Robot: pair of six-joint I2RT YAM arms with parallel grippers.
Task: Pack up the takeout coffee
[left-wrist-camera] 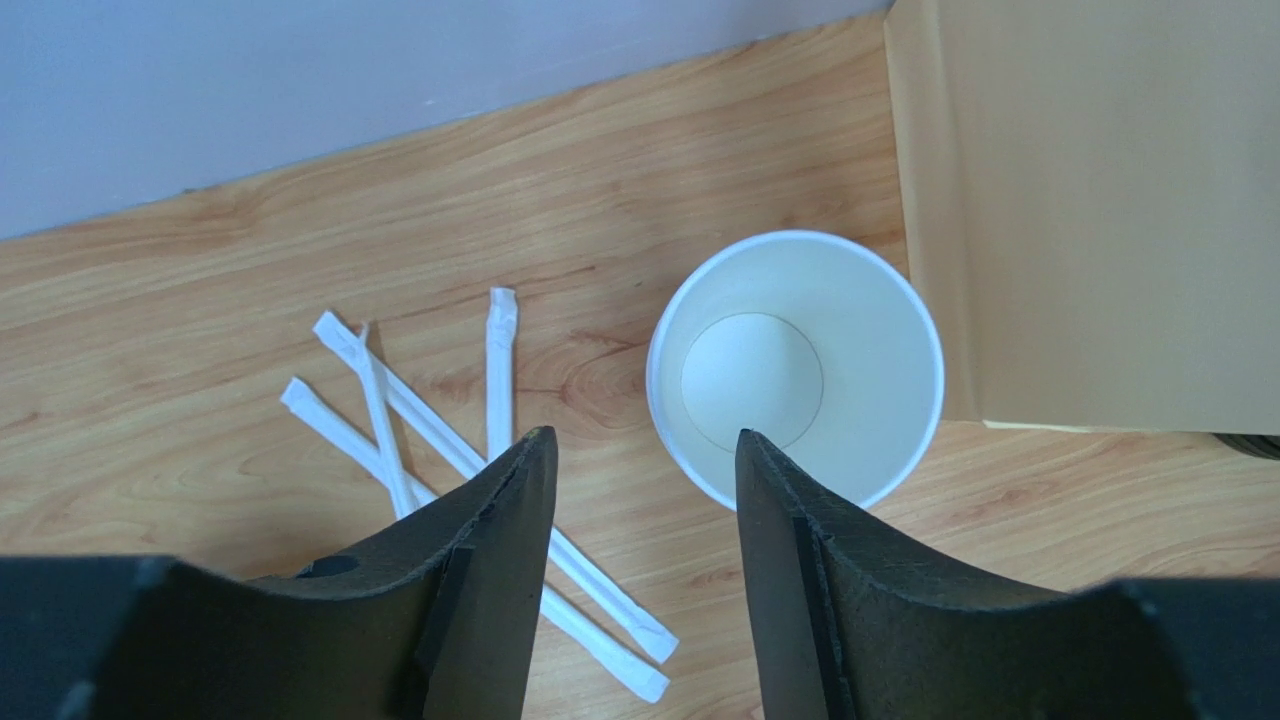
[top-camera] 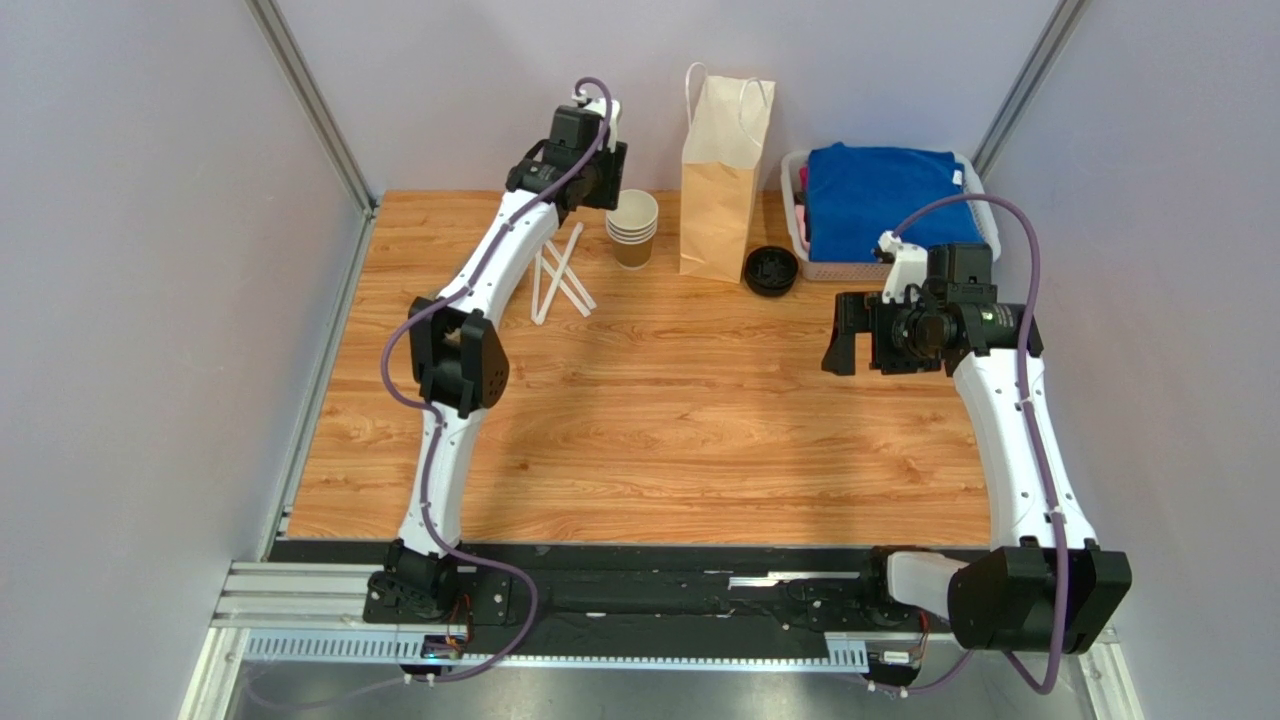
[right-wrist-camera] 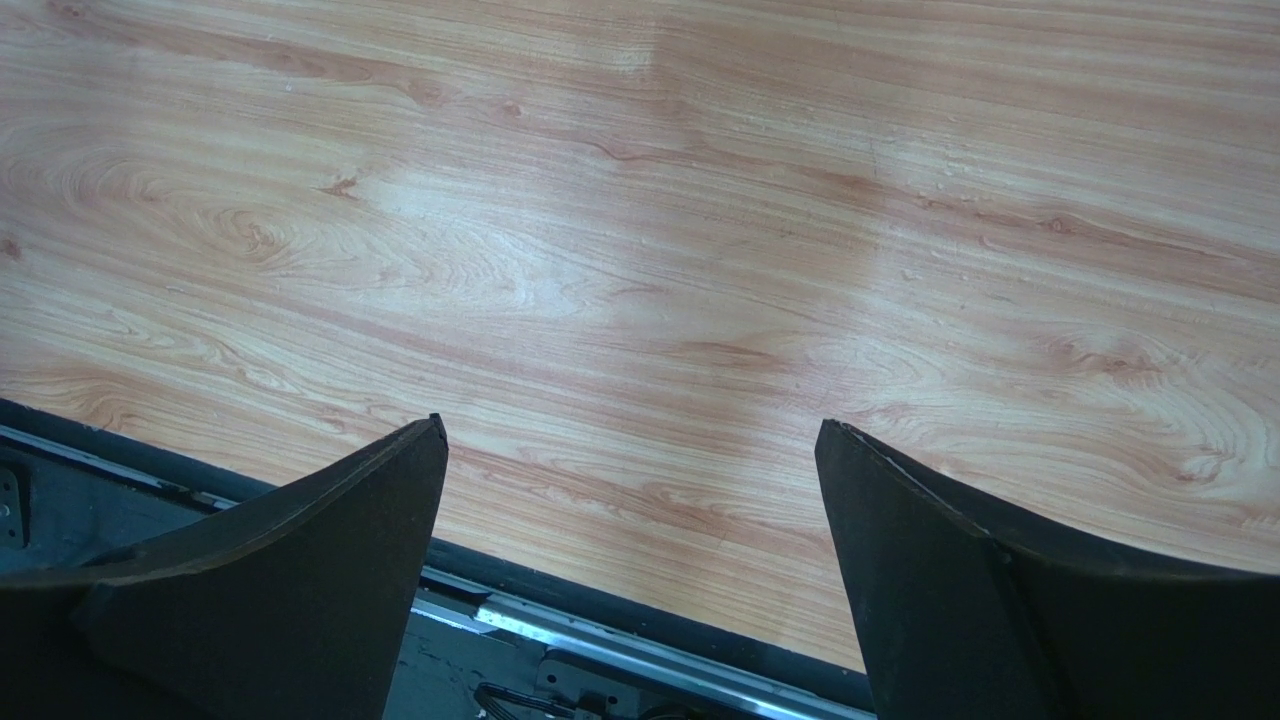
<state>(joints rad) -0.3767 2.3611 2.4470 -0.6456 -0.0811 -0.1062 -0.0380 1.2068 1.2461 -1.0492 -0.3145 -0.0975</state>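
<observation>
Over the cup stack [left-wrist-camera: 796,368], left tool [left-wrist-camera: 643,438] half-open, empty.

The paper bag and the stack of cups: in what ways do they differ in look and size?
The bag is much taller than the cup stack. The bag is flat-sided with white handles; the cup stack is round and has none. Both are brown paper and stand upright, side by side at the far edge of the table.
</observation>
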